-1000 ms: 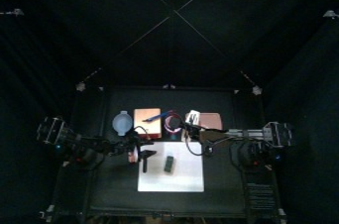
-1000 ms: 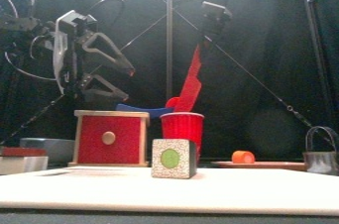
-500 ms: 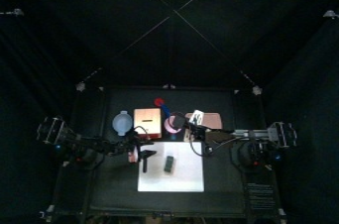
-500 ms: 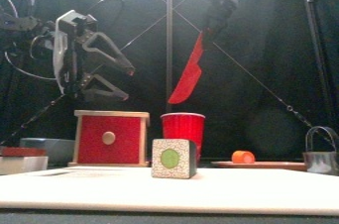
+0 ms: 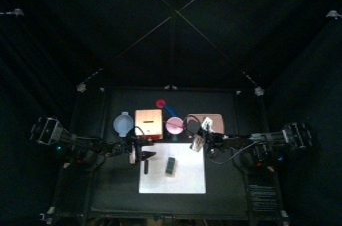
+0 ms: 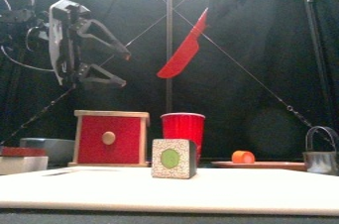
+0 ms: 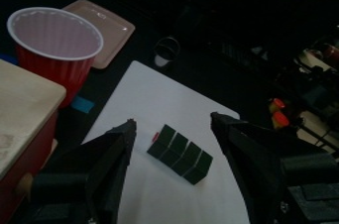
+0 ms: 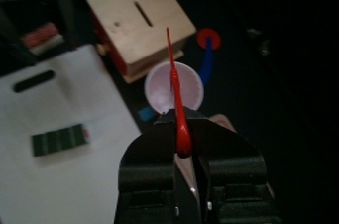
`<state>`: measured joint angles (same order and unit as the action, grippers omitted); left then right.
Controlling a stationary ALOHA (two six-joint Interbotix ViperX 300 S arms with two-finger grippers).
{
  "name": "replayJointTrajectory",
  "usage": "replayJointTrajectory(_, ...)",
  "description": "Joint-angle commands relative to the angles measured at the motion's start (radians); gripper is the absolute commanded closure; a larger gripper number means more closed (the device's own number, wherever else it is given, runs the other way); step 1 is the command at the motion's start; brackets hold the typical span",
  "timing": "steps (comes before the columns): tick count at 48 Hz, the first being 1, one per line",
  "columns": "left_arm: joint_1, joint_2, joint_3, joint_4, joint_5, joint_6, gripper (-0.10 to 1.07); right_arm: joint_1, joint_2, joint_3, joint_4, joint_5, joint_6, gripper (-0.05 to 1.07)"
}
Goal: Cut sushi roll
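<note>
The sushi roll (image 7: 181, 152) is a short dark block with pale stripes. It lies on the white board (image 7: 159, 99), also seen as the sushi roll (image 8: 59, 140) and as the sushi roll (image 5: 171, 166). My left gripper (image 7: 173, 124) hangs open up and to the left of it, touching nothing. In the front view the left gripper (image 6: 113, 64) is high at the left. My right gripper (image 8: 179, 159) is shut on the handle of a red knife (image 8: 173, 84). The knife (image 6: 183, 48) is held high in the air, its blade slanting down, well clear of the board.
A red cup (image 6: 183, 127) and a wooden box with a red front (image 6: 110, 137) stand behind the board. A dark handle slot runs along the board's edge. An orange piece (image 6: 243, 157) and a dark pot (image 6: 322, 151) sit at right.
The right gripper has lifted the red knife higher and drawn back toward the right. The left gripper has shifted slightly up and left, still open.
</note>
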<state>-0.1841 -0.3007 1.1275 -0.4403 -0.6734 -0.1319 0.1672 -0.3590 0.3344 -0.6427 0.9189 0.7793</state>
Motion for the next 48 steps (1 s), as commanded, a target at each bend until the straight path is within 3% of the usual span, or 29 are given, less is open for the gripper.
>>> replayJointTrajectory(1, -0.006, -0.015, -0.002, 0.020, -0.011, 0.003, 0.03, 0.034, -0.043, 0.034, -0.008, -0.049, 0.048, 0.71)
replayJointTrajectory(9, -0.008, -0.015, 0.009, 0.087, -0.008, 0.005, 0.03, 0.081, -0.074, 0.135, -0.028, -0.138, 0.156, 0.71)
replayJointTrajectory(18, -0.008, -0.014, 0.014, 0.186, -0.009, 0.005, 0.03, 0.150, -0.123, 0.285, -0.149, -0.281, 0.325, 0.70)
replayJointTrajectory(27, -0.002, -0.009, 0.011, 0.213, -0.008, 0.006, 0.03, 0.173, -0.138, 0.396, -0.265, -0.359, 0.520, 0.70)
replayJointTrajectory(36, 0.008, -0.005, 0.012, 0.213, -0.009, 0.008, 0.03, 0.227, -0.147, 0.463, -0.426, -0.348, 0.690, 0.70)
replayJointTrajectory(48, 0.025, 0.000, 0.011, 0.233, -0.018, 0.021, 0.03, 0.337, -0.140, 0.545, -0.689, -0.224, 1.011, 0.70)
